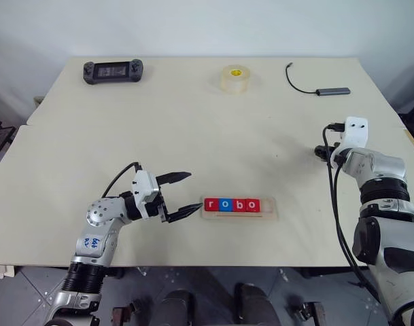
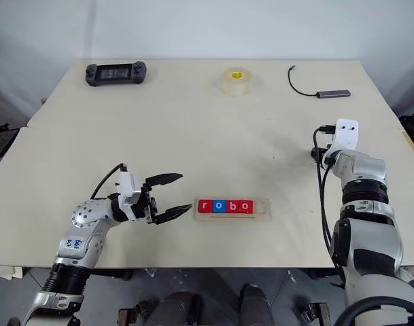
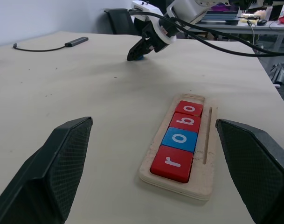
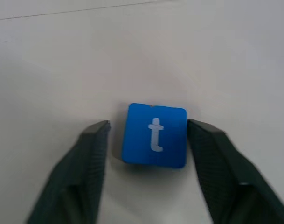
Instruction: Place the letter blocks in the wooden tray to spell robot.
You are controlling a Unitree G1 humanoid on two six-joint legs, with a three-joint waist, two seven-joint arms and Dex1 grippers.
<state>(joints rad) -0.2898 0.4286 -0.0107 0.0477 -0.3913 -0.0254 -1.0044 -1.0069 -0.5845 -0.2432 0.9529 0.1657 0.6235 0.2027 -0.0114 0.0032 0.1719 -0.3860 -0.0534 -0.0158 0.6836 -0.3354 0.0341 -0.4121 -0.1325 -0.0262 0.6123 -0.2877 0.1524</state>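
The wooden tray (image 1: 239, 214) is sitting low in the frame, just right of centre, and four letter blocks (image 1: 232, 204) are already lying in it reading r, o, b, o, leaving the slot at its right end bare. The last tile, the blue t block (image 4: 156, 135), is lying flat on the table (image 1: 193, 129) at the right of the frame, well apart from the tray. The right gripper (image 4: 148, 133) is straddling it, one finger on each side; the right-hand finger is looking as if it is touching the tile's edge, while a narrow gap is showing on the left, so the grip is not yet firm. The left gripper (image 1: 181, 194) is hovering just left of the tray, fingers spread and holding nothing. The risk now is an uneven close: one finger meeting the tile first could be pushing it sideways or twisting it, giving a skewed hold. A tilted tile would then be catching on the tray's rim or landing with the t turned
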